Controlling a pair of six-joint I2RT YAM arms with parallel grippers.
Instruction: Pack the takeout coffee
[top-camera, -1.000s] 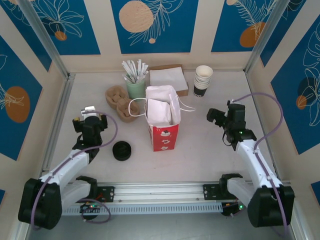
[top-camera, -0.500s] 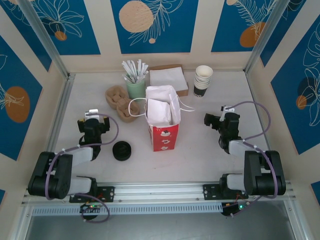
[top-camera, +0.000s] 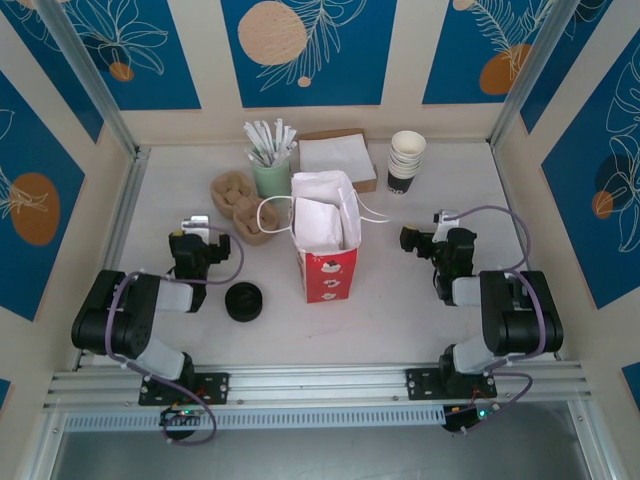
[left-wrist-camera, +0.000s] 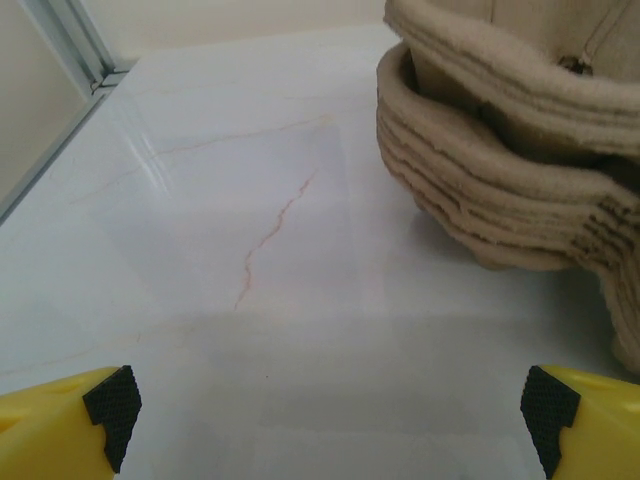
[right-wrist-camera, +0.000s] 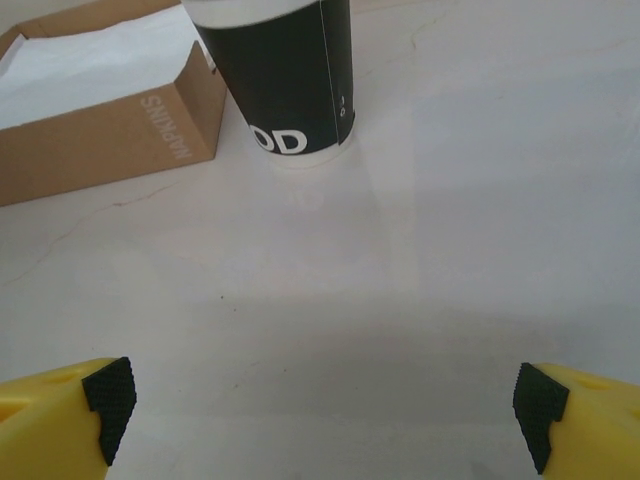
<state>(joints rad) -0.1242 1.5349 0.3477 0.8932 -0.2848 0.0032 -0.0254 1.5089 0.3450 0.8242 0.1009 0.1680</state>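
Observation:
The takeout coffee is hidden or out of view. A red-and-white paper bag (top-camera: 326, 262) stands open in the middle of the table, with white paper showing inside. My left gripper (top-camera: 200, 240) rests low to the left of the bag, open and empty; its yellow fingertips (left-wrist-camera: 70, 420) frame bare tabletop, and my left gripper (left-wrist-camera: 330, 415) faces a stack of pulp cup carriers (left-wrist-camera: 500, 150). My right gripper (top-camera: 428, 238) sits low to the right of the bag, also open and empty. In its wrist view my right gripper (right-wrist-camera: 325, 405) faces the stack of lidless cups (right-wrist-camera: 285, 80).
A low stack of black lids (top-camera: 243, 301) lies left of the bag. Pulp carriers (top-camera: 236, 203), a green holder of straws (top-camera: 270, 170), a brown napkin box (top-camera: 338, 156) (right-wrist-camera: 100, 120) and the stacked cups (top-camera: 405, 162) line the back. Walls close both sides.
Both arms have swung forward at the elbows and dropped low. The left gripper shifted slightly right and away, the right gripper slightly left. Both stayed open; nothing on the table moved.

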